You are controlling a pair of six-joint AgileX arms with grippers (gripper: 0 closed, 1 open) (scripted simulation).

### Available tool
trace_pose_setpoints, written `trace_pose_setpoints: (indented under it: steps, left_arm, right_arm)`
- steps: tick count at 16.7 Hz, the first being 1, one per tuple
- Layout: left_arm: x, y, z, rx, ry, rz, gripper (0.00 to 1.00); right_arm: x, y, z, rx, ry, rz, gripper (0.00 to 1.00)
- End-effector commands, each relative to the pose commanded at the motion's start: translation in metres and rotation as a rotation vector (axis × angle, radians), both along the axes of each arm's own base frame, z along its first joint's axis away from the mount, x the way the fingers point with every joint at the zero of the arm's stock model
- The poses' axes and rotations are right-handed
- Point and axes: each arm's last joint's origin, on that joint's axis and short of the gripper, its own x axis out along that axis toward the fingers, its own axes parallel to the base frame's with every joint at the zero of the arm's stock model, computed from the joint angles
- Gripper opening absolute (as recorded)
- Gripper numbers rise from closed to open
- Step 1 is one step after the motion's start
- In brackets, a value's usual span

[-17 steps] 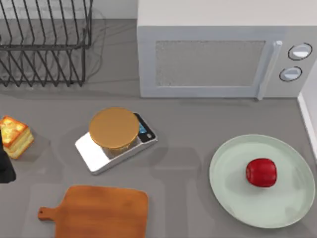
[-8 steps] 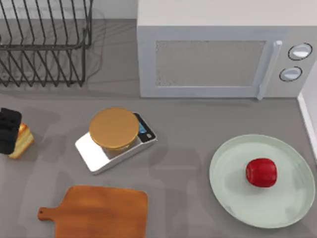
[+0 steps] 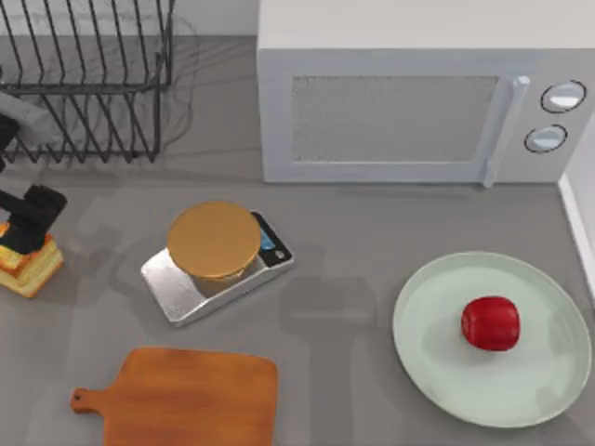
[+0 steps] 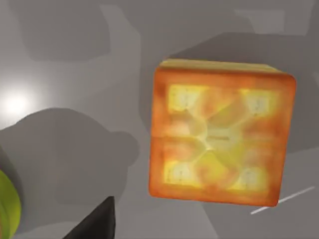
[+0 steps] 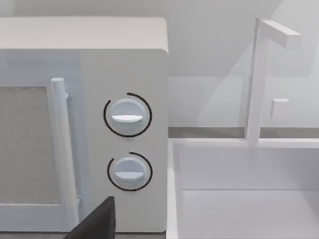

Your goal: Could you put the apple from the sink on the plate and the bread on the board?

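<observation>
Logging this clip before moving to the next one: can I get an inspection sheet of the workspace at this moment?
Surface: grey table, bare between items.
Job's things: apple lies on the plate; bread at the table's left edge, not on the board.
Clutter: silver scale at centre; wire rack at back left.
Grippers: left gripper above the bread, fingers' state unclear; right gripper's fingertip shows in its wrist view.
Cables: nothing seen.
Surroundings: microwave at back; white sink beside it.
</observation>
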Motion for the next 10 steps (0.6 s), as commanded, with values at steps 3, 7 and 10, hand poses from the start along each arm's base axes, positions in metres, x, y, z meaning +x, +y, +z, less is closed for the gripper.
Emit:
trace_pose_setpoints:
  steps: [3,7,10]
  left_arm:
    - [0.026,0.003,-0.019,0.003,0.118,-0.036,1.0]
    - [0.037,0.005,-0.027,0.003,0.166,-0.053,1.0]
    - [0.037,0.005,-0.027,0.003,0.166,-0.053,1.0]
  right_arm:
    - [0.0,0.0,0.0,0.0,0.0,0.0,1.0]
    - [0.0,0.0,0.0,0.0,0.0,0.0,1.0]
    - [0.0,0.0,0.0,0.0,0.0,0.0,1.0]
